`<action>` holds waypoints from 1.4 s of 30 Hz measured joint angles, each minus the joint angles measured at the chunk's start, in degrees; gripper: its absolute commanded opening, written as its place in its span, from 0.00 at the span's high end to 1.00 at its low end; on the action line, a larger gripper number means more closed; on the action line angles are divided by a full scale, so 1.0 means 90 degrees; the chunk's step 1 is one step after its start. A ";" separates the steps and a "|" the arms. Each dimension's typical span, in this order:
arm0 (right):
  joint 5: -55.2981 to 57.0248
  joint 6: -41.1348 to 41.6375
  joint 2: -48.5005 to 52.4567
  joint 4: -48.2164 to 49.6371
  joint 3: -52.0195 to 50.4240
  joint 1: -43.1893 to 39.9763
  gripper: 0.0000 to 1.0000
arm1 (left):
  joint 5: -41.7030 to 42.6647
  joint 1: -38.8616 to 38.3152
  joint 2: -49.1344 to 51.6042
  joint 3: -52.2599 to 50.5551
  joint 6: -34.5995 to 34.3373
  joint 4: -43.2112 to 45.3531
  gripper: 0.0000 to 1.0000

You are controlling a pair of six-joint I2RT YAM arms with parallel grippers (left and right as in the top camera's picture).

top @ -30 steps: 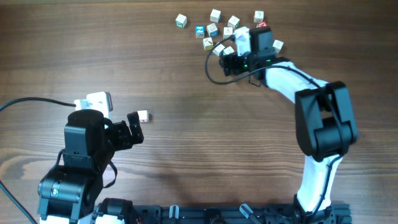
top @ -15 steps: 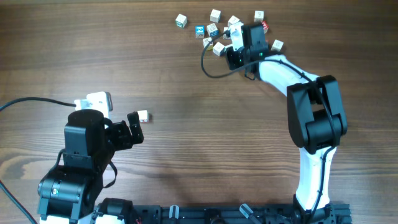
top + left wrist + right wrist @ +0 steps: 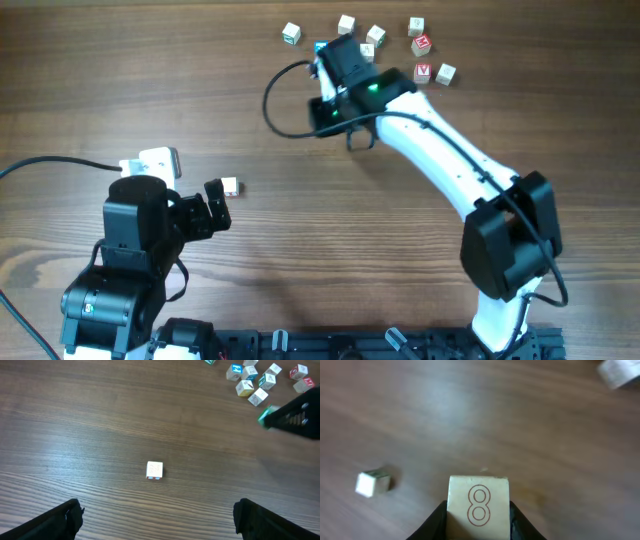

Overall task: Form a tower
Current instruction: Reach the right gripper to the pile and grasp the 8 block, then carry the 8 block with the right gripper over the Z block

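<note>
Your right gripper (image 3: 479, 522) clamped on 8 cube (image 3: 479, 502), lifted, near loose cubes (image 3: 376, 36), well apart from tower (image 3: 155, 470). Tower sits just ahead of left gripper (image 3: 160, 522), whose jaws are wide and empty. Tower height one cube. Remaining: carry, place, repeat.

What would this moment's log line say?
right pincer: gripping cube marked 8 | left pincer: open | lone cube: on table

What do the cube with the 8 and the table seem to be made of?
The cube is probably pale, unvarnished wood: it has a matte cream face, soft edges and a printed red 8. The table is wood or wood-look laminate: it is brown with long grain lines and a slight sheen.
</note>
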 measured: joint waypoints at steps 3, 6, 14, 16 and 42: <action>-0.0051 0.0393 0.0000 0.0027 0.0000 0.0525 0.86 | -0.0022 0.0000 0.0000 0.0000 0.0000 0.0058 0.00; 0.0019 0.1156 0.0000 0.0257 -0.0019 0.0996 0.85 | -0.0330 0.0000 0.0000 0.0000 -0.0022 -0.0345 0.00; -0.0753 0.1882 0.0469 0.1178 -0.0236 0.1061 0.85 | -0.1875 0.0845 -0.0219 0.0134 -0.2317 -0.1489 0.00; -0.0843 0.1897 0.0481 0.1205 -0.0238 0.1088 0.85 | -0.1736 0.1411 -0.0219 0.0158 -0.2499 -0.1508 0.00; 0.1503 0.1428 0.1348 0.2650 -0.0240 0.2628 0.83 | 0.0488 0.3536 -0.0092 0.1387 -0.1103 -0.1654 0.00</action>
